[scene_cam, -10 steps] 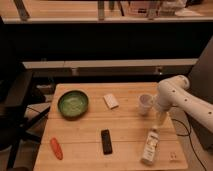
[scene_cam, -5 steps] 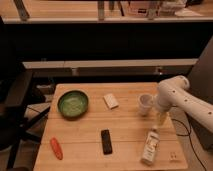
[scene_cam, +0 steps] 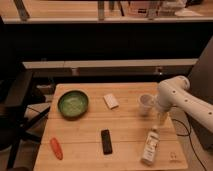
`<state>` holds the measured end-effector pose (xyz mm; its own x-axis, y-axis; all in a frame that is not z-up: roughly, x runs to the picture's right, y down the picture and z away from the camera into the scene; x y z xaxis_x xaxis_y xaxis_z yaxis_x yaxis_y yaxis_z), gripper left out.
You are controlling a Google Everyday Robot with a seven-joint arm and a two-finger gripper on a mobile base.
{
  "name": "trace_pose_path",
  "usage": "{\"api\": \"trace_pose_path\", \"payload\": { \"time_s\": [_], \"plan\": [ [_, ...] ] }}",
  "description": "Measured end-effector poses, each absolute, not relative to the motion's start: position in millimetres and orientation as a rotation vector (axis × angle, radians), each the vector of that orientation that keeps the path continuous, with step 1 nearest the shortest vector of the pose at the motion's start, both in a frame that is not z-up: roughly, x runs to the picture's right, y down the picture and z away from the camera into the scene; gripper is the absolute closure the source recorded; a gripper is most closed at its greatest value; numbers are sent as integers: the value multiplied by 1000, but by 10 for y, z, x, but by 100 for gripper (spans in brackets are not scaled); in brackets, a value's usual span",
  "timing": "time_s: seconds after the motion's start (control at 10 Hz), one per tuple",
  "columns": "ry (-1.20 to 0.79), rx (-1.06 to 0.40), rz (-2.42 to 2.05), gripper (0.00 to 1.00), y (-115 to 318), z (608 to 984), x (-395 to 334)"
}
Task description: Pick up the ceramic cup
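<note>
— Biggest first?
— Wooden worktop [scene_cam: 125, 127], pale brown, filling the middle.
— Next?
— White robot arm [scene_cam: 187, 102]. Comes in from the right and bends over the right edge of the worktop.
— Then?
— Green bowl [scene_cam: 73, 103]. Round, standing upright on the left part, toward the back.
— After that?
— Clear plastic bottle [scene_cam: 150, 146]. Looks to be lying down near the front right corner, cap end toward the back.
— Smaller ones?
— Black bar [scene_cam: 106, 141], flat, near the front middle. Orange-red thing [scene_cam: 56, 148], long and thin, near the front left corner, well apart from the black bar.
— And the ceramic cup [scene_cam: 145, 104]?
— White, upright, on the right side toward the back. Stands between a small white block [scene_cam: 111, 101] and the arm. Wider at the top than at the bottom.
— Where's the pincer [scene_cam: 161, 117]?
— At the end of the arm, low down, just beside the cup on the right, behind the bottle.
— Touching the cup?
— Can't tell.
— Released or clenched?
— Can't tell that either.
</note>
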<state>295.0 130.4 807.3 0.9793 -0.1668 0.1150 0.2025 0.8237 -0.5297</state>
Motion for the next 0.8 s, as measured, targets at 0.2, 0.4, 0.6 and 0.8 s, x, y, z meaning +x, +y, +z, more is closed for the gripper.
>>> {"api": "trace_pose_path", "payload": {
  "time_s": [0.2,0.4,0.6,0.8],
  "plan": [
    [-66,-570,-205,20,1302,8075,2960],
    [-67,-570,-208,20,1307,8078,2969],
    [-68,-570,-212,20,1307,8075,2973],
    [-67,-568,-218,20,1298,8068,2983]
  ]
}}
